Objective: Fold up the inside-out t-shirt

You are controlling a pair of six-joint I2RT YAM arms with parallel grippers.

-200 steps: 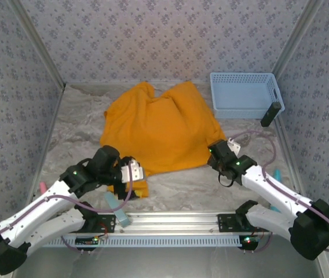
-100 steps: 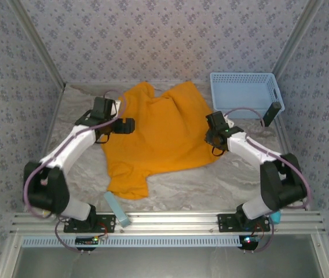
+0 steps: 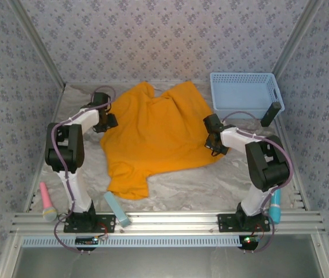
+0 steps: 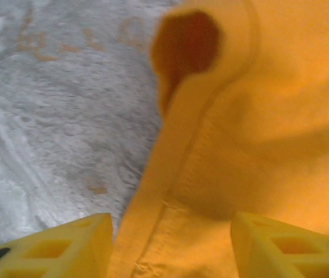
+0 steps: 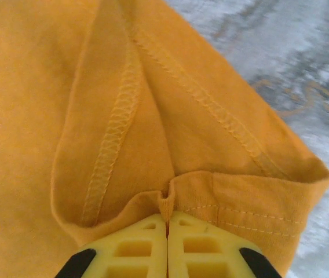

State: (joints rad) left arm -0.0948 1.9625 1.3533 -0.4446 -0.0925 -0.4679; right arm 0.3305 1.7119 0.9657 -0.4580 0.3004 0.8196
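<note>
Right pincer (image 5: 167,231) now tight on the t-shirt (image 3: 153,139) hem, left pincer (image 4: 170,249) half open astride its opposite edge.

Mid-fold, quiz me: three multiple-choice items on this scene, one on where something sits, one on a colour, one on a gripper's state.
1. Where does the basket stand?
A. far right corner
B. near left corner
C. on top of the shirt

2. What colour is the t-shirt?
A. white
B. orange-yellow
C. green

3. How is the right gripper?
A. wide open in the air
B. shut on the basket's rim
C. shut on the t-shirt's hem

Answers:
1 A: the top view shows it at the far right.
2 B: both wrist views and the top view show orange-yellow cloth.
3 C: the right wrist view shows its fingers closed together on the stitched hem.
</note>
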